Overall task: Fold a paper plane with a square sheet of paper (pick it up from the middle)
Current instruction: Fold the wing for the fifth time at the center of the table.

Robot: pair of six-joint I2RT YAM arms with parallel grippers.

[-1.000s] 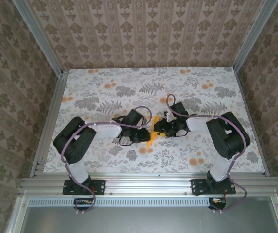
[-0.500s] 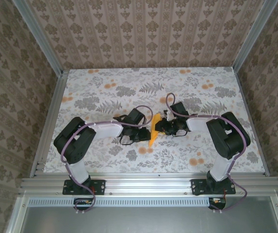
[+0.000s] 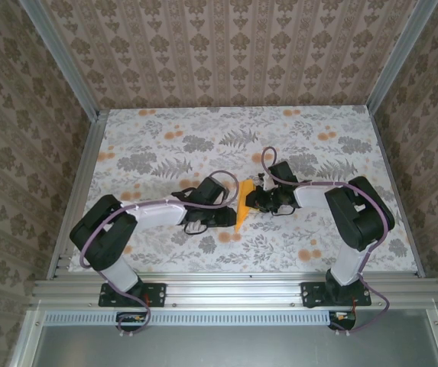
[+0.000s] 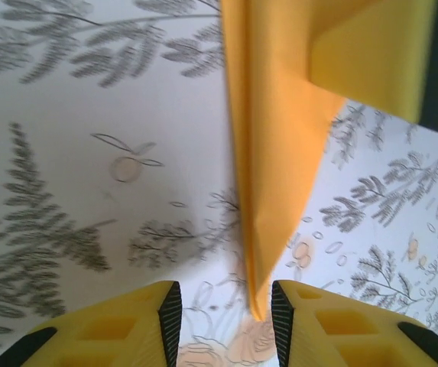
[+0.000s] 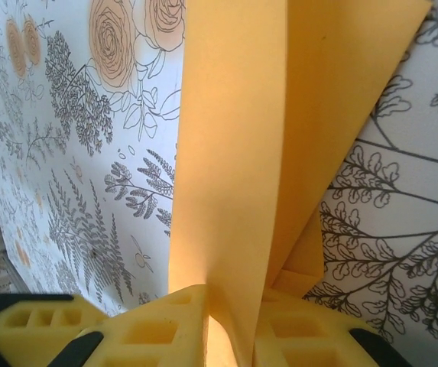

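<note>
1. Top view
   - The folded orange paper is near the middle of the flowered worktop, between the two arms.
   - It looks like a slim wedge, with its narrow point towards the near edge.
   - The right gripper is at the paper's right side and touches it.
   - The left gripper is just beside the paper's left side. From this height I cannot tell how its jaws are set.

2. Left wrist view
   - The left gripper has its two yellow fingers apart, with a plain gap between them.
   - The paper comes down from the top of the view and narrows to a sharp tip.
   - The tip sits in that gap, closer to the finger on the right of the view.
   - Neither finger presses on the paper.
   - The worktop shows behind it.

3. Right wrist view
   - The right gripper is clamped on the paper.
   - Its yellow fingers are closed against both faces of the folded layers.
   - The paper rises from the grip as a tall creased strip, with a second flap spreading to the right.
   - The worktop lies on either side.
</note>
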